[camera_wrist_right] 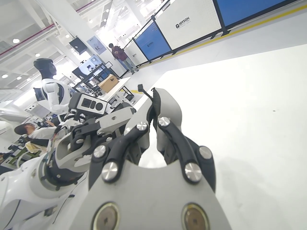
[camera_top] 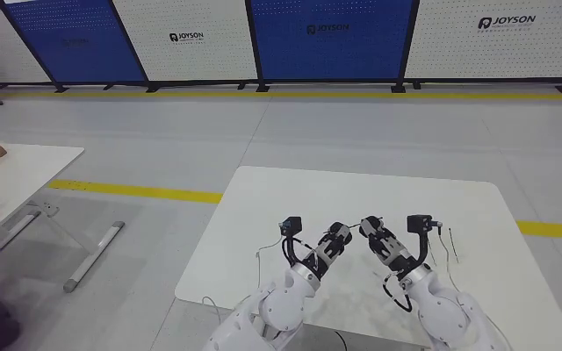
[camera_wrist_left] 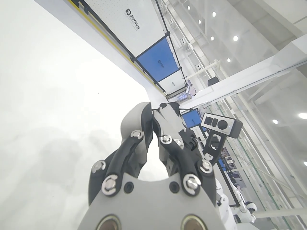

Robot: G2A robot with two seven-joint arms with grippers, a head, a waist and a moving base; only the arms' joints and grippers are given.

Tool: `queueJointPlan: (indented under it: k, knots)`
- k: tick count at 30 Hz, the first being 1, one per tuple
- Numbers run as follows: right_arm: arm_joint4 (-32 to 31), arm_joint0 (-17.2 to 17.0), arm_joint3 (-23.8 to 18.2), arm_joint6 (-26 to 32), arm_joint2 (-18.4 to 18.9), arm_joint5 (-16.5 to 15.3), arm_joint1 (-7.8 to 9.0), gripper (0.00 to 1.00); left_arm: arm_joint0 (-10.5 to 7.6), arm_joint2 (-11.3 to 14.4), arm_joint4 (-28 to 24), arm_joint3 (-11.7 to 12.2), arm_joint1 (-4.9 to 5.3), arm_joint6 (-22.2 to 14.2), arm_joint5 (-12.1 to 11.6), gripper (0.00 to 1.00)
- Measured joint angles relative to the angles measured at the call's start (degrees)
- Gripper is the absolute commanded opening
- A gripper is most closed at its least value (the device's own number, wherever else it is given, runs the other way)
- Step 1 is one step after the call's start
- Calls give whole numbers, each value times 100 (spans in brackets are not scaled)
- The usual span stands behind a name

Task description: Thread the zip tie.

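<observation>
One left end effector [camera_top: 338, 233] and one right end effector [camera_top: 371, 226], two in all, both pinched on a single zip tie [camera_wrist_right: 143, 91]. Two black camera boxes [camera_top: 291, 225], one per wrist. One white counter [camera_top: 457, 197], and one more table [camera_top: 35, 167] off left. Loose zip ties [camera_top: 450, 239] by the right arm: two or three, too thin to count.

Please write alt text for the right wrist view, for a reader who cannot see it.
The right gripper, shut, pinches a black zip tie whose square head sticks out past its fingertips, above a white table. The left arm is close beside it.
</observation>
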Motion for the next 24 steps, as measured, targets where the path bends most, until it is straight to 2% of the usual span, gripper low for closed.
queueJointPlan:
  k: [5,9,12,15,22,24]
  knots:
    - [6,-32,-10,-29,30,-68,5,100,22,-37,-180,0,-17,128,-36,0]
    - [-58,-152,7,-123,233,-73,40,100,60,-101,-500,-47,-39,274,-143,0]
    - [-205,-228,71,-167,443,56,76,100,98,-160,-763,-107,-41,195,-227,0]
    - [-774,-214,96,-208,525,386,101,100,145,-185,-1128,-175,-40,-37,-241,0]
    - [-873,-211,89,-230,507,435,102,100,145,-184,-1084,-175,-40,-15,-236,0]
    - [-1178,-209,129,-327,425,473,101,100,146,-183,-1086,-166,-42,11,-272,0]
